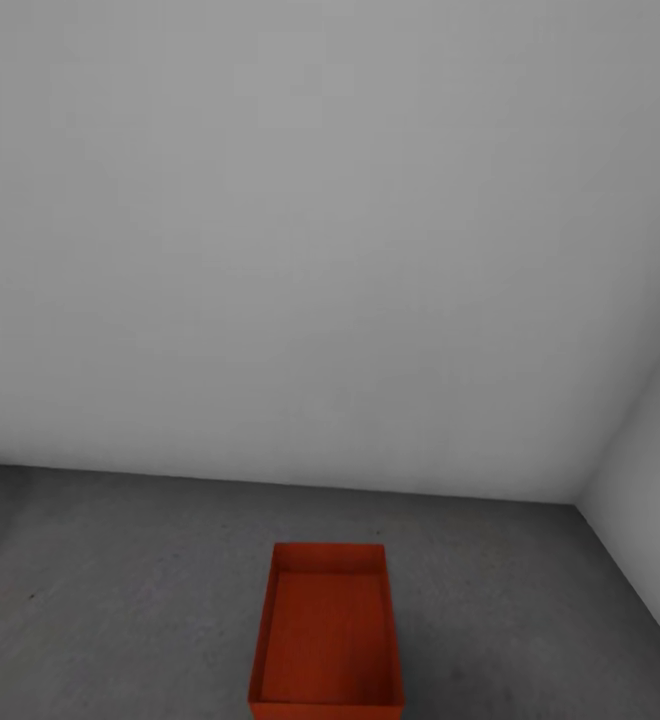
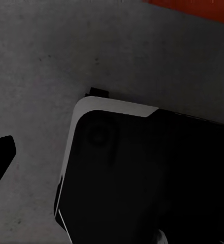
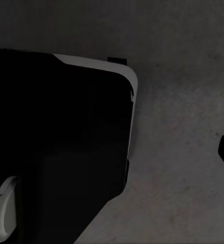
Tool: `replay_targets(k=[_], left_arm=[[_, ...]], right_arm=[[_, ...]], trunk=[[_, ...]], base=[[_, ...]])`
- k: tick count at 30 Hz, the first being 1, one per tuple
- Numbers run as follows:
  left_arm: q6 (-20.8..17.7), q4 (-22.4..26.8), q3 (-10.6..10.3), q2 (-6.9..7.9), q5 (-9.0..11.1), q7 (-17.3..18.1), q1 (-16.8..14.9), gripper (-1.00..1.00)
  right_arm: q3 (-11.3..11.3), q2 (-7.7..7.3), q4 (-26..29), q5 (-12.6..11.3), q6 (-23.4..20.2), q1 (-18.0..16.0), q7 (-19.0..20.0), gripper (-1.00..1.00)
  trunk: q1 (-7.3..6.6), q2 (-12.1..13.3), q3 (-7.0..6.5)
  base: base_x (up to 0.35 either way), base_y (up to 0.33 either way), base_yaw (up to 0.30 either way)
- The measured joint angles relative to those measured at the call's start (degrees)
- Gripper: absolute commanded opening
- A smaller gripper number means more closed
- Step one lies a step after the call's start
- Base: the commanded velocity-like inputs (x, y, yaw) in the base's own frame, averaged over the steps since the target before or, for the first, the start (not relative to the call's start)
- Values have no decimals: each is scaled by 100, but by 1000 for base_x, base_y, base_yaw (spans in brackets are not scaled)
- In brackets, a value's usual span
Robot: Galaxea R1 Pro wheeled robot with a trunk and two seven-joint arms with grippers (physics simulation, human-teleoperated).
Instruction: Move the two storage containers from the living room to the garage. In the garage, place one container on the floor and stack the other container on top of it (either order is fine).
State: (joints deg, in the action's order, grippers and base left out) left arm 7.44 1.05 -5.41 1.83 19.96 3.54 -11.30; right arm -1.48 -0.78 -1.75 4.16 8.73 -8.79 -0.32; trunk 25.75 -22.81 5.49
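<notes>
Orange-red ribbed open-top bin (image 1: 326,635) at bottom centre on dark grey concrete floor (image 1: 120,590) | claws' state: cannot tell | stack second bin squarely.

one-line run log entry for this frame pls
place: garage corner | container: one, on grey floor, open top, empty | stack: not yet done | grippers: state unreadable

garage — bare white walls (image 1: 320,250) | rough grey concrete floor (image 1: 120,590) — unfurnished corner
</notes>
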Motion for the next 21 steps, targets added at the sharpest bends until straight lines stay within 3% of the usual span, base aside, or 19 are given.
replay_targets(k=[21], left_arm=[[0, 0, 0, 0, 0, 0, 1, 100]], right_arm=[[0, 0, 0, -2, 0, 0, 0, 100]], trunk=[[0, 0, -194]], base=[[0, 0, 0]])
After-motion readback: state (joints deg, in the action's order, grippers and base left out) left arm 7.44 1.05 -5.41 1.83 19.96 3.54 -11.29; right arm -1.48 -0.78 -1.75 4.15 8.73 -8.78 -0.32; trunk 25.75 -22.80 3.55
